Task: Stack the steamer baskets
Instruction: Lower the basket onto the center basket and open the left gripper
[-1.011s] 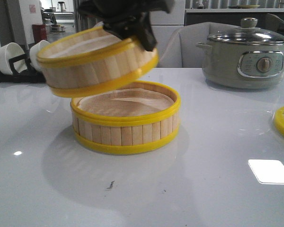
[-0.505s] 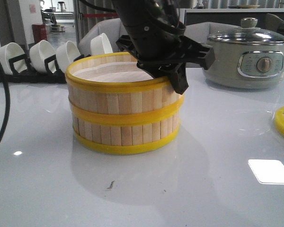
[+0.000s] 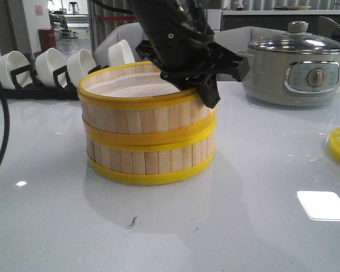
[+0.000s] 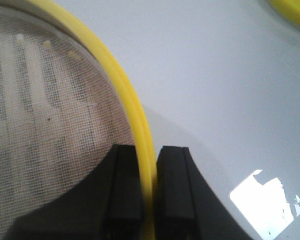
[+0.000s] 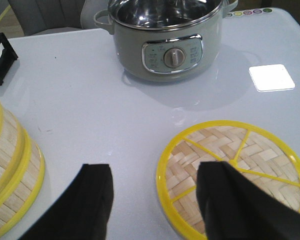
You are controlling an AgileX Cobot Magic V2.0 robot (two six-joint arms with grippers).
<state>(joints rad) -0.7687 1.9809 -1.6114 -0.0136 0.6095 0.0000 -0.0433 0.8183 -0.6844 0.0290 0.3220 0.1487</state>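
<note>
The jaws of the left gripper (image 4: 149, 192) are clamped on the yellow rim of the upper steamer basket (image 3: 144, 107), which is seated on the lower steamer basket (image 3: 150, 160) on the white table (image 3: 260, 226). The right gripper (image 5: 155, 200) is spread wide above the table, near the woven lid (image 5: 235, 175).
</note>
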